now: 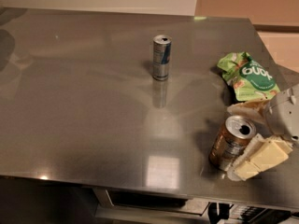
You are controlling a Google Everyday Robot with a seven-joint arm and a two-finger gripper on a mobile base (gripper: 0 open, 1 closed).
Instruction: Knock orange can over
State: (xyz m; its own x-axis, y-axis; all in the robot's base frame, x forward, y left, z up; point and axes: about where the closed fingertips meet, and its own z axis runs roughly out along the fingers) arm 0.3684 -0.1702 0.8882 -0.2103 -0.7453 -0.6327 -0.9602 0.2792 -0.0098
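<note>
Camera view: orange can (229, 141) stands upright near the counter's (93, 106) front right corner. My hand (250, 164) sits at the right edge, against the can's right side; it is spread wide, starting to close. Slim silver-blue can (161, 57) stands upright mid-counter.

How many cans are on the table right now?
2. The orange can stands front right, next to the hand at the table's right edge. The silver can stands mid-table. None looks hidden.

Plastic hand (248, 164) by glossy orange can (230, 141)
</note>
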